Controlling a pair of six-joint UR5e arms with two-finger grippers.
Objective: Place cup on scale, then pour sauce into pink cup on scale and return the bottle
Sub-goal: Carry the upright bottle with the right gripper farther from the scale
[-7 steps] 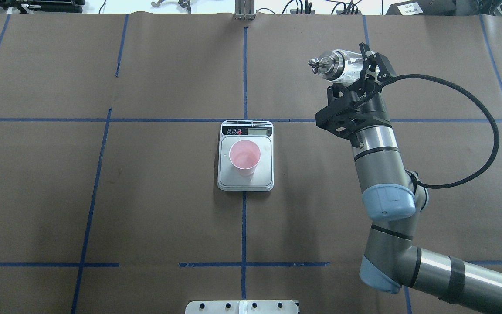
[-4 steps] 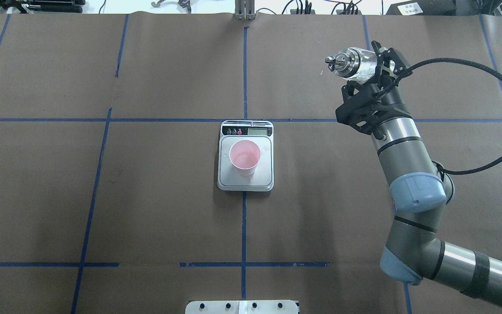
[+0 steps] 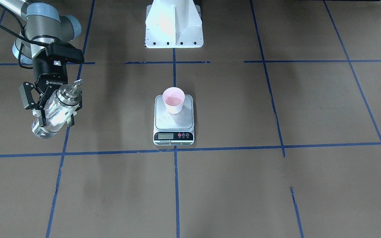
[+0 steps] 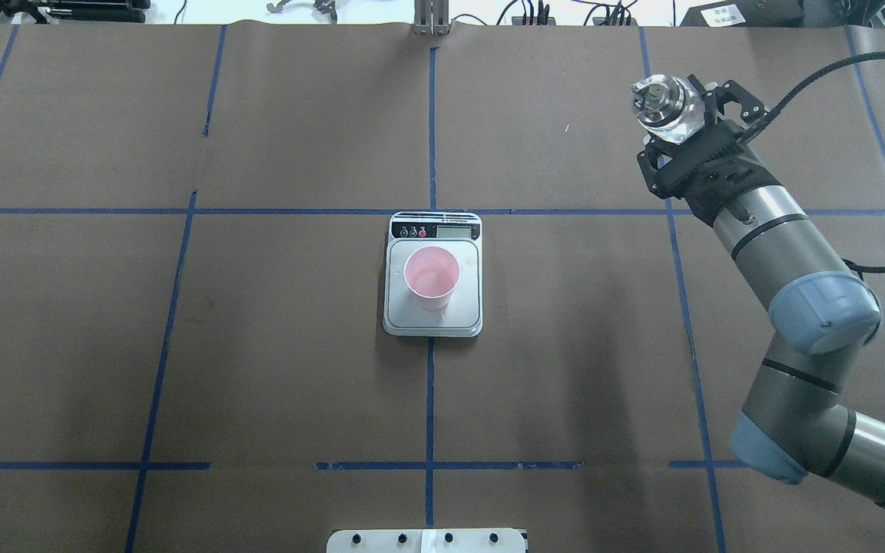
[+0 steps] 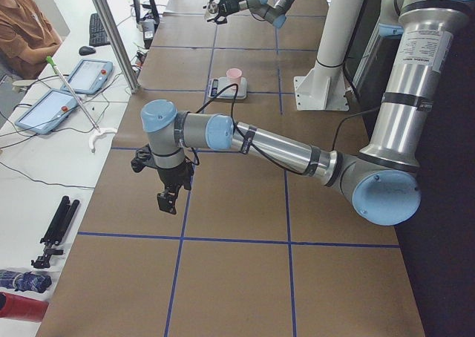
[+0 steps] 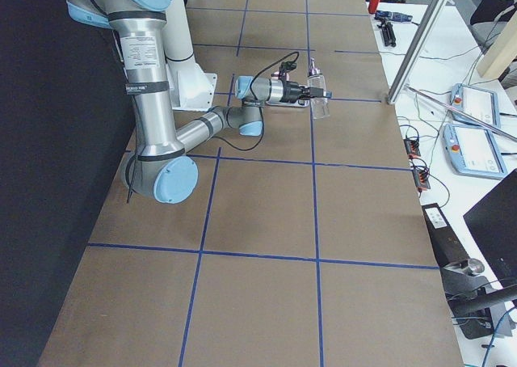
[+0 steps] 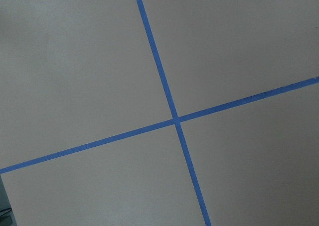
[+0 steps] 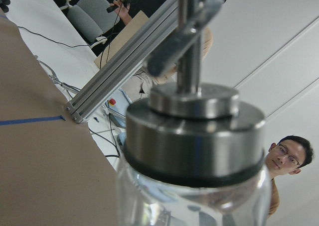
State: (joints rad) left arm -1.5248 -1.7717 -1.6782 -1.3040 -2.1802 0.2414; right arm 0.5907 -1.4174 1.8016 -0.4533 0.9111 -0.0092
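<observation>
The pale pink cup (image 3: 173, 100) stands upright on the silver scale (image 3: 174, 124) at the table's middle; both also show in the overhead view, cup (image 4: 431, 276) on scale (image 4: 467, 311). My right gripper (image 3: 52, 114) is shut on the clear glass bottle (image 3: 56, 112) and holds it above the table, far to the right of the scale in the overhead view (image 4: 661, 107). The bottle is tilted toward the scale, silver spout cap (image 8: 194, 131) on top. My left gripper (image 5: 169, 200) hangs over bare table, far from the scale; it is open.
The white robot base (image 3: 174, 26) stands behind the scale. Blue tape lines (image 7: 174, 119) grid the brown table. An aluminium post (image 4: 431, 19) stands at the far edge. A side table with tablets (image 5: 67, 92) and a person (image 8: 286, 154) lie beyond it.
My right arm has swung right, away from the scale, with the bottle in it. The bottle is still tilted toward the scale, but less than before.
</observation>
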